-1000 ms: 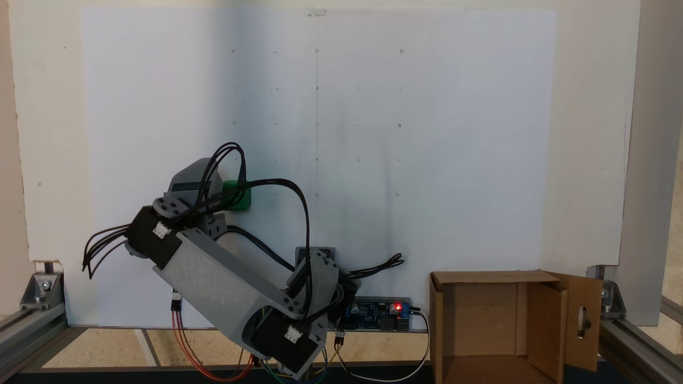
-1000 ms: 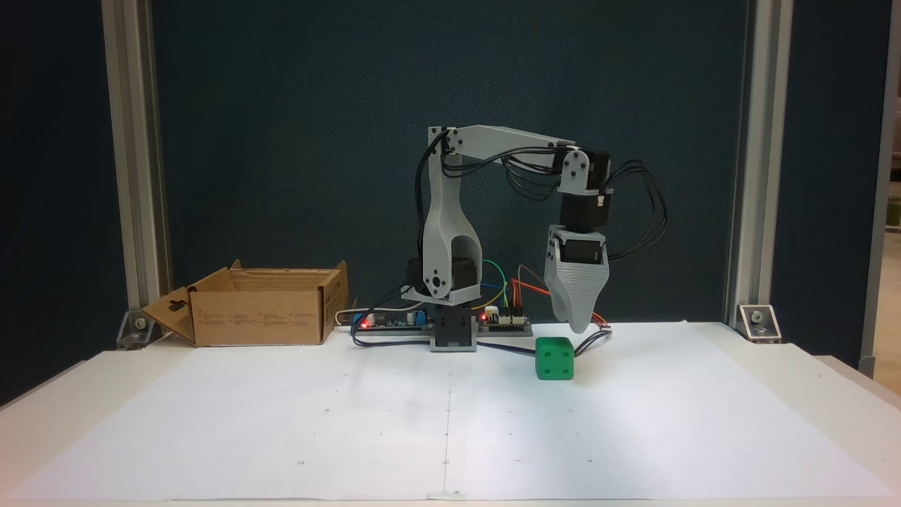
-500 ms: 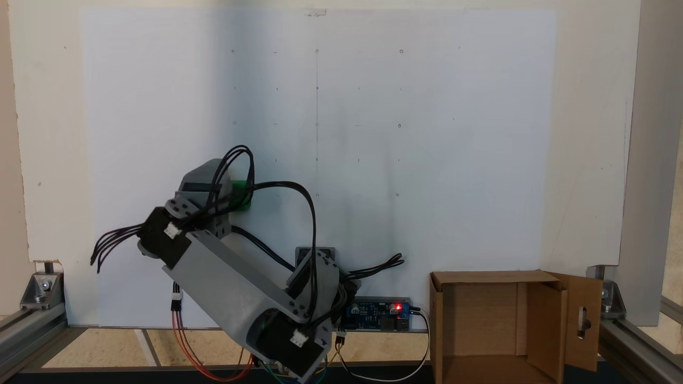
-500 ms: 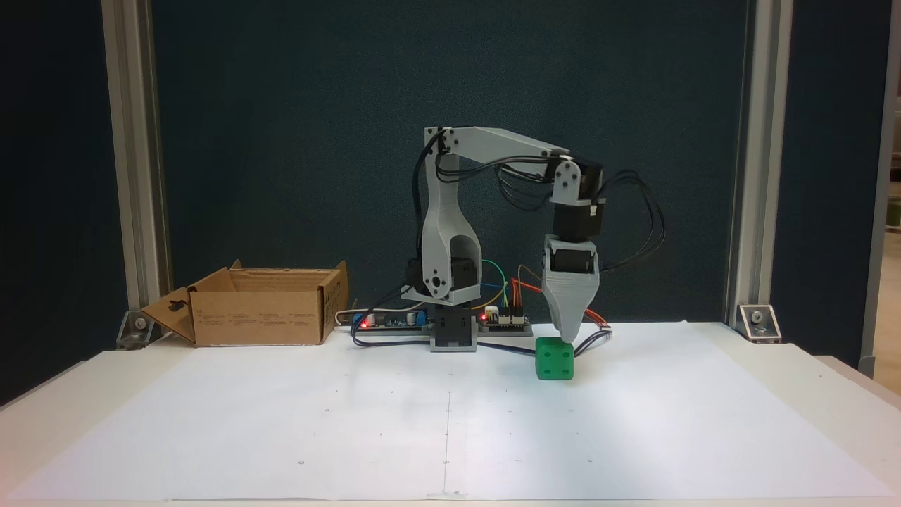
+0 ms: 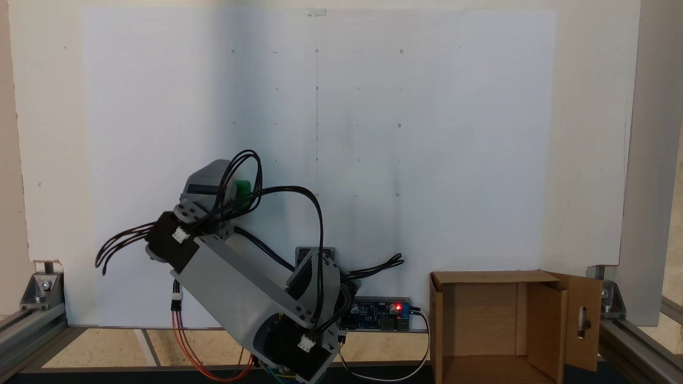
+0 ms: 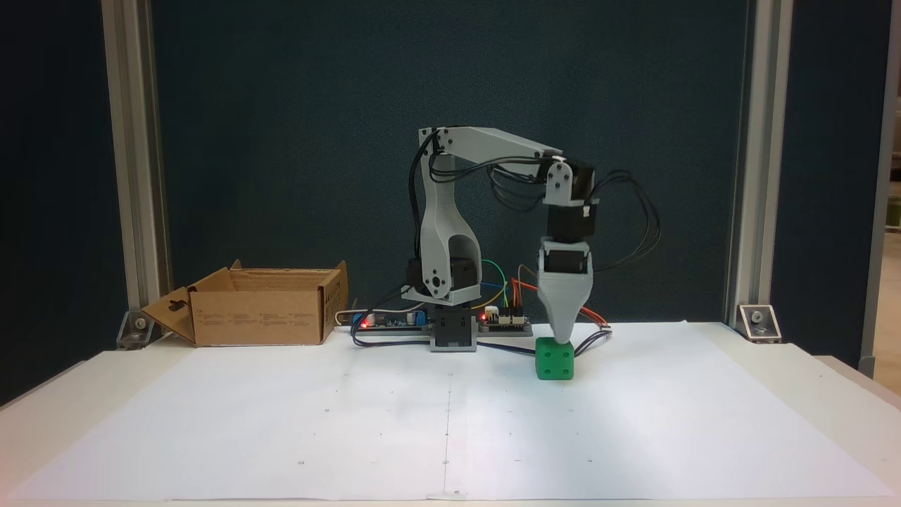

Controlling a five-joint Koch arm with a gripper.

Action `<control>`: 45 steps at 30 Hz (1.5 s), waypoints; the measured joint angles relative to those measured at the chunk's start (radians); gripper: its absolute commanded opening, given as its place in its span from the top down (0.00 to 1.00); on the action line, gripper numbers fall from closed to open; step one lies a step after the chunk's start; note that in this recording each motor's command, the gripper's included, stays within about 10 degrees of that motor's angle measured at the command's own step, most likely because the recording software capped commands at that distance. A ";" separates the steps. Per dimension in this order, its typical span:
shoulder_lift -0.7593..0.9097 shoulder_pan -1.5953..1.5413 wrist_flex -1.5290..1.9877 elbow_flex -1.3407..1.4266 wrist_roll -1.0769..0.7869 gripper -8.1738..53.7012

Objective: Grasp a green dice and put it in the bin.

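The green dice (image 6: 555,359) sits on the white paper, right of the arm's base in a fixed view. From above only a part of the dice (image 5: 243,188) peeks out past the grey wrist housing (image 5: 205,180) and its black cables. My gripper (image 6: 563,335) points straight down, its tip at the dice's top rear edge. A single tapered tip shows, so the jaws' spacing is hidden. The bin (image 6: 260,317) is a brown cardboard box, open at the top, far left of the dice. The other fixed view shows the bin (image 5: 486,277) at the lower right.
A controller board (image 6: 383,320) with a red light and coloured wires lies by the arm's base (image 6: 450,331). Aluminium posts (image 6: 134,176) stand at both table sides. The bin's flap with a slot cutout (image 5: 582,320) hangs outward. White paper (image 6: 450,422) covers the table.
The arm swung sideways toward the dice and came down, bringing the gripper tip from beside the dice to just over its top. The dice stayed in place.
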 measured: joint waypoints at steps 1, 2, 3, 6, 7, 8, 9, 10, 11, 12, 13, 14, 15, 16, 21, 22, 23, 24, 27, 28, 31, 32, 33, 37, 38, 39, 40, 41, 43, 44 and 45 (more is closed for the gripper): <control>0.000 0.000 -0.003 0.015 0.000 0.16; 0.000 0.000 -0.005 0.023 0.000 0.16; 0.000 0.000 -0.009 0.029 0.000 0.16; 0.000 0.000 -0.025 0.041 0.000 0.16; 0.000 0.000 -0.028 0.040 0.000 0.17; 0.000 0.000 -0.029 0.041 0.000 0.17; 0.003 0.000 -0.032 0.041 0.000 0.17; 0.006 -0.002 -0.041 0.048 0.000 0.17; 0.009 -0.005 -0.046 0.054 0.000 0.17; 0.009 -0.008 -0.051 0.057 0.000 0.17; 0.009 -0.008 -0.057 0.057 0.000 0.17; 0.009 -0.008 -0.060 0.057 0.000 0.17; 0.009 -0.008 -0.063 0.057 0.000 0.17; 0.009 -0.008 -0.069 0.060 0.000 0.17; 0.009 -0.008 -0.126 0.103 0.000 0.17; 0.009 -0.008 -0.132 0.103 0.000 0.17; 0.009 -0.008 -0.137 0.107 0.000 0.17; 0.009 -0.008 -0.138 0.114 0.000 0.17; 0.017 -0.008 -0.140 0.127 0.000 0.17; 0.025 -0.008 -0.143 0.135 0.000 0.17; 0.038 -0.008 -0.158 0.153 0.000 0.17; 0.040 -0.008 -0.164 0.164 0.000 0.17; 0.044 -0.008 -0.167 0.176 0.000 0.17; 0.064 -0.008 -0.196 0.215 0.000 0.17; 0.066 -0.008 -0.206 0.221 0.000 0.17; 0.066 -0.008 -0.213 0.224 0.000 0.17; 0.066 -0.008 -0.219 0.224 0.000 0.17; 0.067 -0.008 -0.225 0.225 0.000 0.17; 0.067 -0.008 -0.242 0.236 0.000 0.18; 0.067 -0.009 -0.253 0.244 0.000 0.19; 0.067 -0.009 -0.264 0.247 0.000 0.19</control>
